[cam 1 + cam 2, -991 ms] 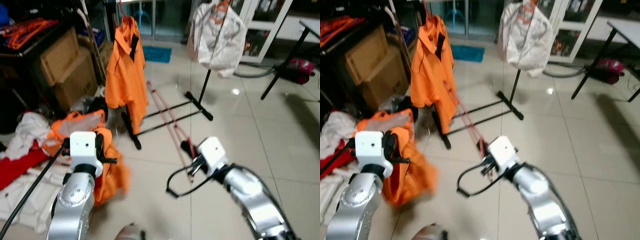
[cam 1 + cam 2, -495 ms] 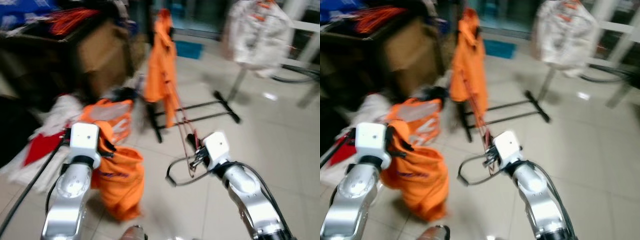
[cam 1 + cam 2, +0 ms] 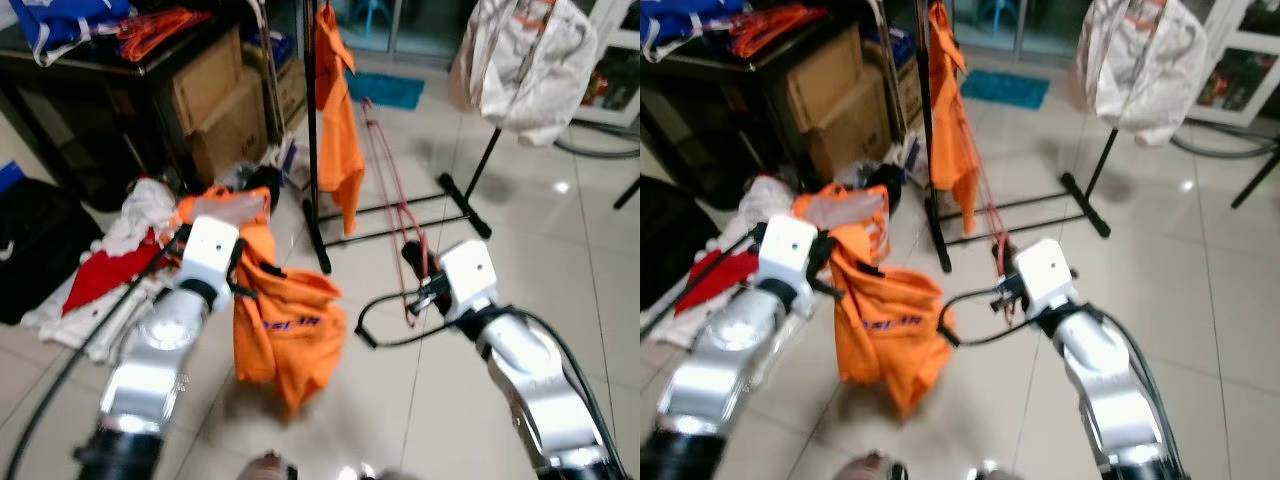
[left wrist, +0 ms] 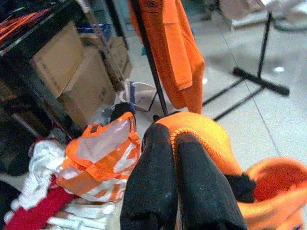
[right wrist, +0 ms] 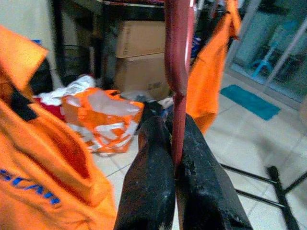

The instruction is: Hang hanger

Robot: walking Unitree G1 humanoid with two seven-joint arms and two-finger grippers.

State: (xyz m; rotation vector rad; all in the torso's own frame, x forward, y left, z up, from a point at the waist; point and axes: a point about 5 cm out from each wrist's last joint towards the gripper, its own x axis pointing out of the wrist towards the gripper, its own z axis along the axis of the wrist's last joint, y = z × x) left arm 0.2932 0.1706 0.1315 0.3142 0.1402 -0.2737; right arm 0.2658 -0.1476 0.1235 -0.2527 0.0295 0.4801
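Observation:
My left gripper (image 3: 240, 268) is shut on the collar of an orange shirt (image 3: 290, 325) with blue lettering, which hangs bunched below it above the floor. In the left wrist view the black fingers (image 4: 158, 158) pinch the orange collar (image 4: 204, 139). My right gripper (image 3: 424, 296) is shut on a dark red hanger (image 5: 178, 72), whose thin loop (image 3: 385, 322) reaches toward the rack. Behind stands a black clothes rack (image 3: 312, 120) with another orange shirt (image 3: 338, 110) hanging on it.
Cardboard boxes (image 3: 225, 100) and a dark table with orange hangers (image 3: 160, 20) stand at the left. A pile of clothes (image 3: 125, 235) and an orange-white bag (image 4: 103, 153) lie on the floor. The other end of the clothes rack holds a white garment (image 3: 525, 60). Tiled floor opens to the right.
The camera has swung, so the whole scene shifted. The orange shirt has moved with my left gripper and now hangs closer to the hanger's loop.

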